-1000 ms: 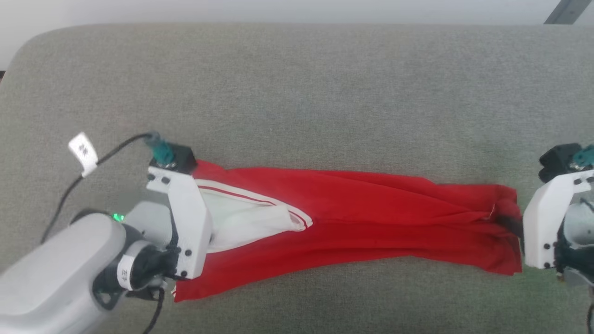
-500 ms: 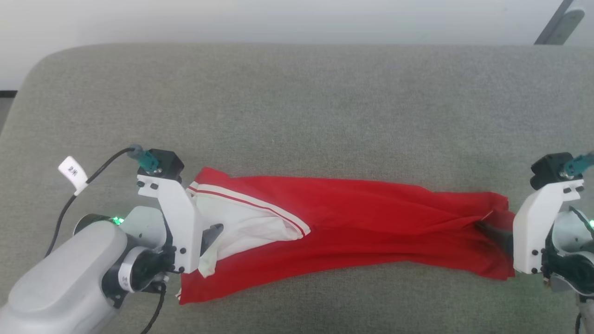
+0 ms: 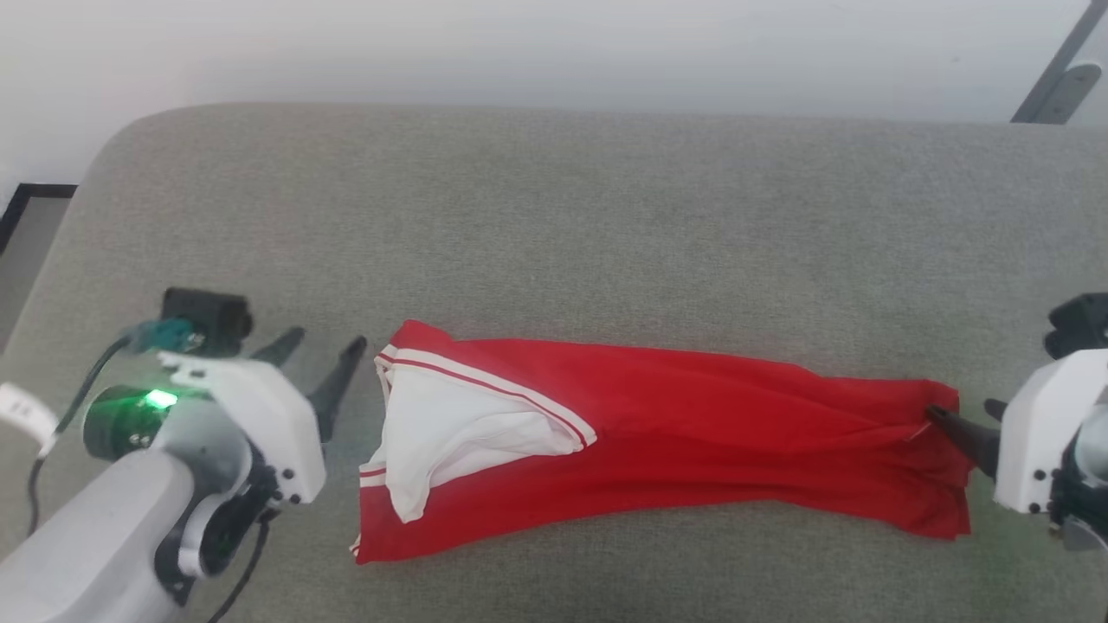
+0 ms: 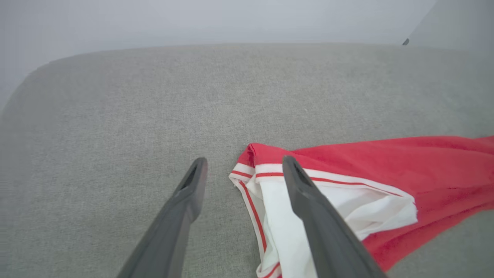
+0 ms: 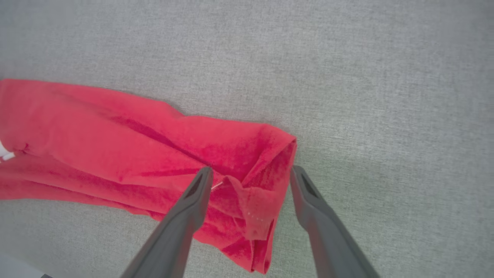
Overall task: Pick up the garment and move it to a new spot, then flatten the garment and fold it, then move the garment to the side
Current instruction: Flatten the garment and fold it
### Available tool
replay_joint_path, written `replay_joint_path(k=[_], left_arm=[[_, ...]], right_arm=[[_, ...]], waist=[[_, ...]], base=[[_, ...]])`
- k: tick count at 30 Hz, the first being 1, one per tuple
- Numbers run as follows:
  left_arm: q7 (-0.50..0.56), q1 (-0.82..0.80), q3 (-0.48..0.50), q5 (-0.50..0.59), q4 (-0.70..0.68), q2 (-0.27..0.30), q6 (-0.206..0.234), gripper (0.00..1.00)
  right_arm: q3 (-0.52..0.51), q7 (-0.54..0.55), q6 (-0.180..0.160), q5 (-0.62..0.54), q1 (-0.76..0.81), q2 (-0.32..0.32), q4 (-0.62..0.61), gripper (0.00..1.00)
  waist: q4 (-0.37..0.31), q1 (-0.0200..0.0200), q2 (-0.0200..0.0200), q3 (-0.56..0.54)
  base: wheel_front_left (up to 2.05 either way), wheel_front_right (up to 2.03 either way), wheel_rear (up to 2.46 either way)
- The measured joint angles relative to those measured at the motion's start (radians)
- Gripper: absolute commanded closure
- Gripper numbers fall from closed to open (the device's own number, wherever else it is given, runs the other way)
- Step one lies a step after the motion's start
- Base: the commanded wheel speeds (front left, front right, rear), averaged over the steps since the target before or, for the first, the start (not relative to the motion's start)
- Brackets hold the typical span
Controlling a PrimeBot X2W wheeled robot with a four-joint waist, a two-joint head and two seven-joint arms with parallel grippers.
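Surface: grey woven upholstered cushion with rounded far corners. The weave looks slightly grippy, so cloth will probably drag on it rather than glide.
Room: plain pale wall behind the cushion's far edge, and a dark slanted metal bar near the far right corner.
Garment: red basketball jersey with white short sleeves and red-and-white striped trim. It lies as a long narrow band from left to right across the near half of the cushion, apparently doubled lengthwise. No print is visible.
Left end: a white sleeve lies on top, its main striped trim running diagonally along the red body.
Right end: the red hem is bunched into loose overlapping folds.
Left gripper: jaws spread wide and holding nothing, just beside the sleeve end. In the left wrist view one finger lies over the white cloth and the other over bare cushion.
Right gripper: jaws spread wide and holding nothing. The tips straddle the crumpled hem corner; I cannot tell whether they touch it.
Handling: the garment is probably light, thin and limp. It should sag, crease and double over easily, and it is not fragile.
Where to grip: pinch the corners at each end, at the striped trim seam and the hem, where the thicker stitching gives narrow fingers better purchase.
Risk: pinching only the top layer would pull the band open unevenly.
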Motion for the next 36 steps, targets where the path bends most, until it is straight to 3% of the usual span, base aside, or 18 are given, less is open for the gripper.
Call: replay_joint_path(k=[13, 18, 22, 28, 29, 30, 36], left_arm=[[-0.416, 0.181, 0.142, 0.005, 0.097, -0.011, -0.042, 0.00], [-0.450, 0.235, 0.217, 0.029, 0.130, -0.042, -0.060, 0.00], [-0.451, 0.276, 0.348, 0.129, 0.115, -0.100, -0.079, 0.00], [-0.453, 0.363, 0.519, 0.276, 0.108, -0.217, -0.164, 0.00], [-0.453, 0.371, 0.549, 0.300, 0.108, -0.237, -0.177, 0.00], [-0.453, 0.379, 0.578, 0.325, 0.110, -0.255, -0.193, 0.00], [-0.453, 0.420, 0.723, 0.435, 0.137, -0.361, -0.281, 0.00]], right_arm=[[-0.107, 0.041, 0.000, -0.017, 0.020, 0.008, 0.089, 0.00], [-0.115, 0.046, 0.000, -0.016, 0.017, 0.014, 0.145, 0.00], [-0.111, 0.053, 0.000, -0.005, -0.002, 0.025, 0.194, 0.00], [-0.085, 0.052, 0.000, 0.010, -0.040, 0.021, 0.261, 0.00], [-0.075, 0.053, -0.001, 0.016, -0.045, 0.017, 0.264, 0.55], [-0.070, 0.053, -0.002, 0.024, -0.049, 0.015, 0.270, 1.00], [-0.037, 0.047, 0.000, 0.070, -0.067, 0.007, 0.293, 1.00]], waist=[[0.049, 0.0000, 0.0000, 0.009], [0.074, 0.0000, 0.0000, 0.018], [0.093, 0.0000, 0.0000, 0.026], [0.117, 0.0000, 0.0001, 0.041], [0.121, 0.0000, 0.0000, 0.043], [0.124, 0.0000, 0.0000, 0.044], [0.136, 0.0000, 0.0000, 0.046]], base=[[0.00, 0.00, 0.00], [0.00, 0.00, 0.00], [0.00, 0.00, 0.00], [0.00, 0.00, 0.00], [0.00, 0.00, 0.00], [0.00, 0.00, 0.00], [0.00, 0.00, 0.00]])
